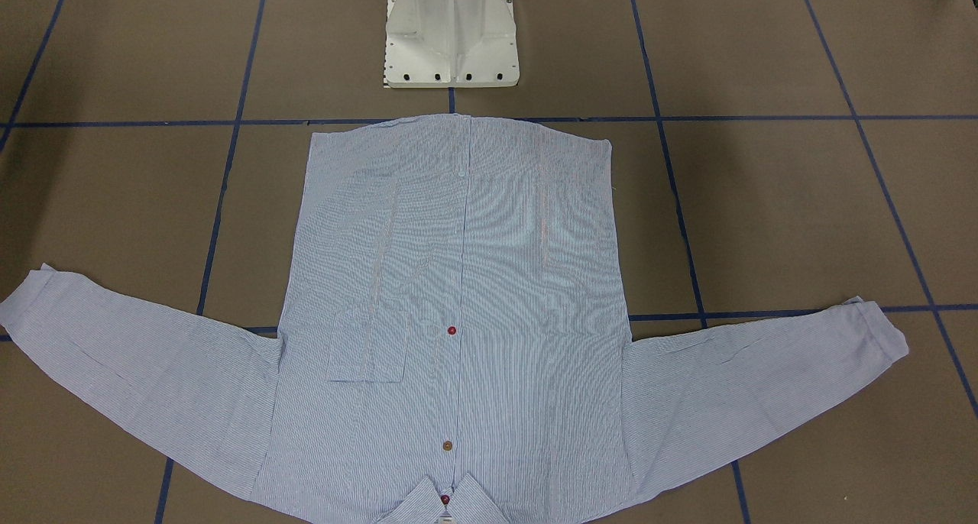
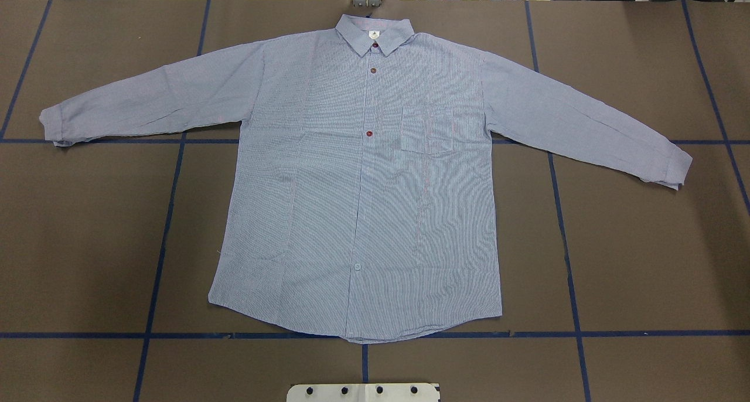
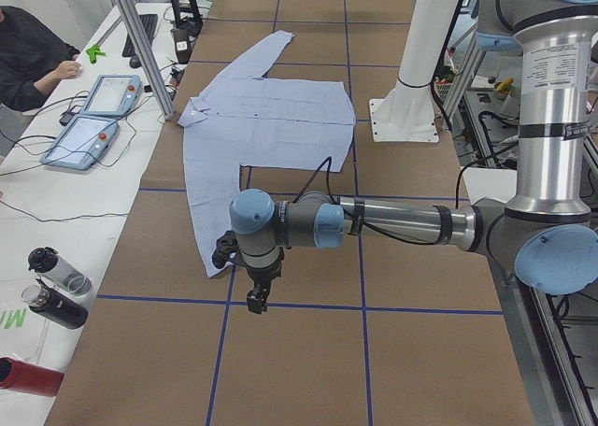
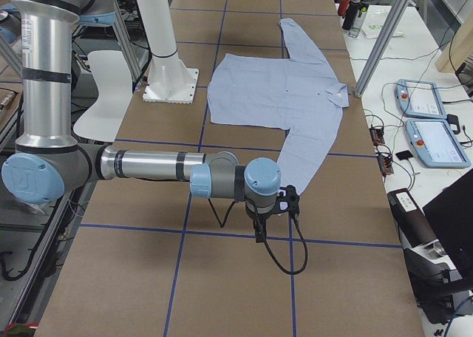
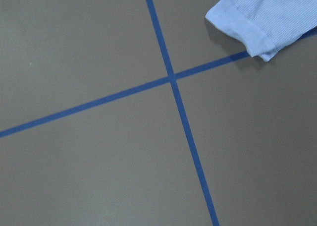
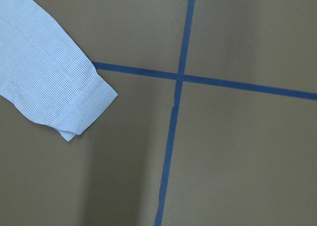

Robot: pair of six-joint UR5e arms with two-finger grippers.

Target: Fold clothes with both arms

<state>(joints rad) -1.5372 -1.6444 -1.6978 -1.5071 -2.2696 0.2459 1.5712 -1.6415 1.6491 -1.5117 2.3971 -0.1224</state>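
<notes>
1. The left arm (image 3: 392, 222) is seen stretched level over the brown table (image 3: 420, 370), with its upright column at the view's right edge.
2. The left gripper (image 3: 254, 305) is pointed downward, near the cuff of the nearer sleeve. Whether its fingers are parted cannot be told.
3. The shirt (image 3: 271, 118) is laid flat with both sleeves spread and the collar toward the view's left.
4. A white pedestal (image 3: 411, 90) is set just beside the shirt's hem.
5. Blue tape lines (image 3: 374, 309) are laid in a grid on the table.
6. Two control tablets (image 3: 93, 118), bottles (image 3: 54, 291) and a person's hand (image 3: 65, 69) are seen at the left.
</notes>
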